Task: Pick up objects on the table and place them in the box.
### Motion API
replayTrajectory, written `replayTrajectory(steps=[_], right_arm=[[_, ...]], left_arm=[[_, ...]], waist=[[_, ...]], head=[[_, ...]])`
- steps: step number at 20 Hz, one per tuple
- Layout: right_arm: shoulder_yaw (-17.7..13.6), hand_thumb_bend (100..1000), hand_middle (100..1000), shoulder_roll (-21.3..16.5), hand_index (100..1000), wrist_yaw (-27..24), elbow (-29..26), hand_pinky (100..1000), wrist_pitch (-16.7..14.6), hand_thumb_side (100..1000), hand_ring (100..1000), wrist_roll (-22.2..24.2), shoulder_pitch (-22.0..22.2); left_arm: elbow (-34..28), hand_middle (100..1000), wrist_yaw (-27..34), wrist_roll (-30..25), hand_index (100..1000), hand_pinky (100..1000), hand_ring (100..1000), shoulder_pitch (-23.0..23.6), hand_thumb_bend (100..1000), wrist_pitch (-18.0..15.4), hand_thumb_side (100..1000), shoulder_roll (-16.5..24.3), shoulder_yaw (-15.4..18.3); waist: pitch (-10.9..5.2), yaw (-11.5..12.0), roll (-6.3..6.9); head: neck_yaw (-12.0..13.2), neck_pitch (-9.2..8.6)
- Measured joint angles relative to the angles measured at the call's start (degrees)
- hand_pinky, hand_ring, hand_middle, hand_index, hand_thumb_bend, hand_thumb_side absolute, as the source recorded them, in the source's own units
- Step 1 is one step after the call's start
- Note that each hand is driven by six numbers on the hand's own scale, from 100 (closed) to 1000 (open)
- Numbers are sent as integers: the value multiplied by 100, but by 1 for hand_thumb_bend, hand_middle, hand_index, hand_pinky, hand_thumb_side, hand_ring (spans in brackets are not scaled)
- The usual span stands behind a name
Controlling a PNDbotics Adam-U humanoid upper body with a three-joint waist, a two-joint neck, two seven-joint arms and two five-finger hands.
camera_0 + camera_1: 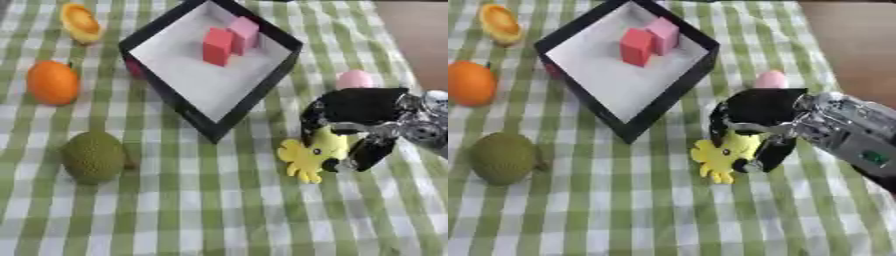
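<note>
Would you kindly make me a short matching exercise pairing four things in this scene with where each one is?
Things:
1. red block
2. yellow octopus toy
3. orange
4. pink egg

Places:
A. left of the box, on the cloth
B. under the right hand
C. inside the box
D. just beyond the right hand

Pairs: 1-C, 2-B, 3-A, 4-D

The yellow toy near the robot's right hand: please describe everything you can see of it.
The yellow toy is plump, with several short rounded arms, like an octopus or splat; it looks like soft plastic or rubber. It lies on the green checked tablecloth, right of the black box. The right hand is over it, fingers curled round its right side.
</note>
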Motion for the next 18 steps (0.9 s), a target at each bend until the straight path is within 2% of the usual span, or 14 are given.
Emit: replayTrajectory(steps=[5,14,15,16,18], right_arm=[[-114,326,537,4,591,-190,0,770,-129,100,657,-179,-29],[-776,296,520,-12,573,-530,0,767,-398,100,649,-717,-225],[-852,196,520,-23,580,-601,0,769,-432,100,648,-754,-284],[-924,287,520,-47,580,-687,0,770,-469,100,647,-786,-372],[-1053,284,519,-100,579,-896,0,770,-516,100,645,-788,-607]], left_arm=[[-29,808,1,8,820,806,847,12,724,-6,719,0,0],[-68,807,1,23,819,807,847,49,720,-16,720,2,2],[-70,807,1,27,819,807,847,53,721,-19,725,4,2],[-71,807,1,30,819,807,847,60,719,-22,720,5,3],[-76,808,1,34,819,807,847,72,717,-24,719,6,3]], waist=[[0,-22,-2],[0,-73,-2],[0,-73,-2],[0,-74,-3],[0,-74,-3]], head=[[4,0],[57,0],[66,0],[71,0],[74,0]])
